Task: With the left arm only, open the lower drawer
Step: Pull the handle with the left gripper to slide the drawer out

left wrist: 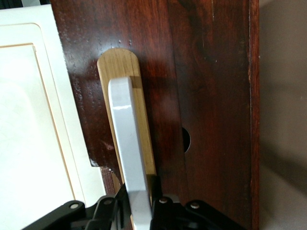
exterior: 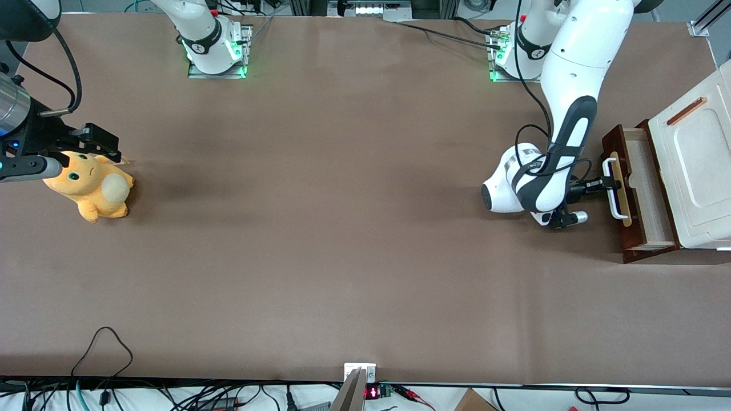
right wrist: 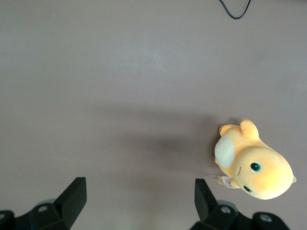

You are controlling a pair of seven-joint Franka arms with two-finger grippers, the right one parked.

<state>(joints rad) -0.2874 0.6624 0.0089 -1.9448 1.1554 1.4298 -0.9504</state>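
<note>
The lower drawer (exterior: 615, 142) with its dark red-brown front (left wrist: 211, 96) stands partly pulled out of the white cabinet (exterior: 694, 171), and its light wood inside (exterior: 648, 182) shows. My gripper (exterior: 610, 183) is in front of the drawer, shut on the white bar handle (exterior: 617, 202) near its middle. In the left wrist view the black fingers (left wrist: 165, 207) sit on either side of the handle (left wrist: 128, 139), which lies over the pale wood strip (left wrist: 120, 62). The left arm's forearm (exterior: 565, 154) reaches down from its base toward the drawer.
The white cabinet top (left wrist: 29, 120) carries a small orange-brown strip (exterior: 687, 111). An orange plush toy (exterior: 94, 185) lies toward the parked arm's end of the table, also seen from the right wrist (right wrist: 254, 167). Cables (exterior: 103, 348) trail at the table edge nearest the front camera.
</note>
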